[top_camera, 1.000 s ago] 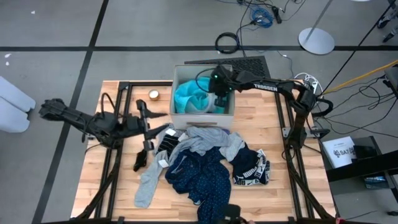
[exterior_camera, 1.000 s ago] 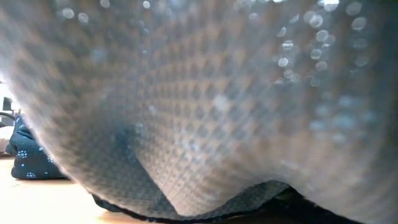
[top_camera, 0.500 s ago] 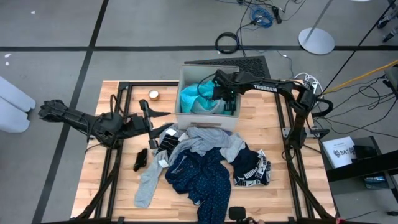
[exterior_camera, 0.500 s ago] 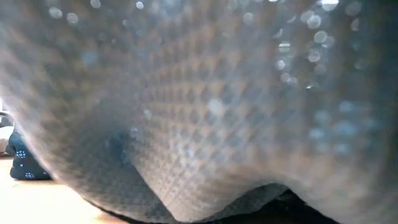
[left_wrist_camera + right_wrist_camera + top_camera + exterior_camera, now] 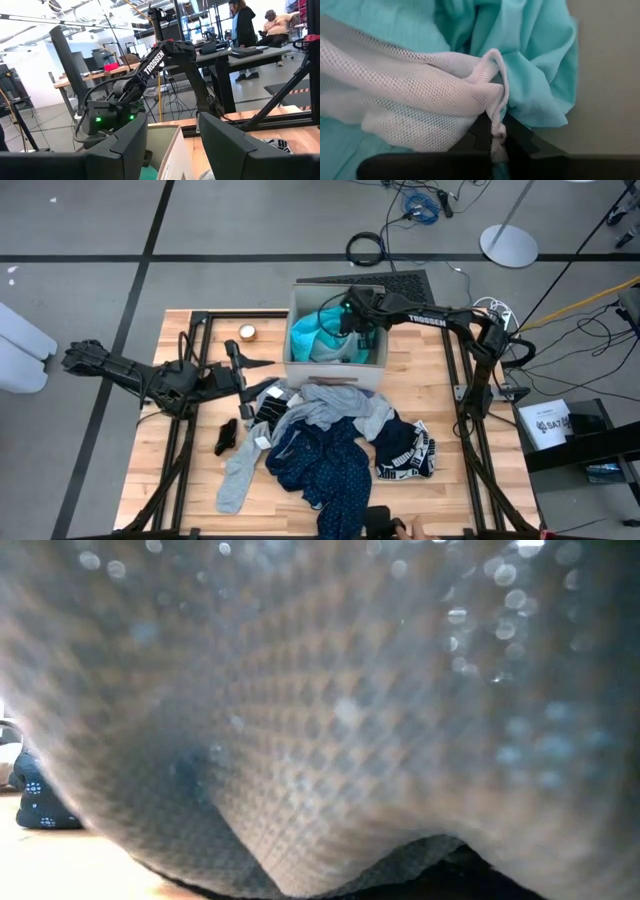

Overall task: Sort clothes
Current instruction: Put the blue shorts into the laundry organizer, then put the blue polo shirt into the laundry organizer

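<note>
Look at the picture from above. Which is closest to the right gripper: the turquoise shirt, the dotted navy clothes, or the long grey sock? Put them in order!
From the right gripper, over the box:
1. Turquoise shirt, right under it in the box.
2. Dotted navy clothes, middle of the table's front pile.
3. Long grey sock, at the pile's left edge.

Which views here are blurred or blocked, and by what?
Low view: almost wholly filled by out-of-focus grey fabric against the lens; only a navy dotted garment shows at the edge. Right wrist view: sharp on white mesh fabric and turquoise garment. High view: clear.

A robotics lab: desks (image 5: 250, 52), cables (image 5: 425, 202) on the floor, people (image 5: 242, 22) at workstations.
</note>
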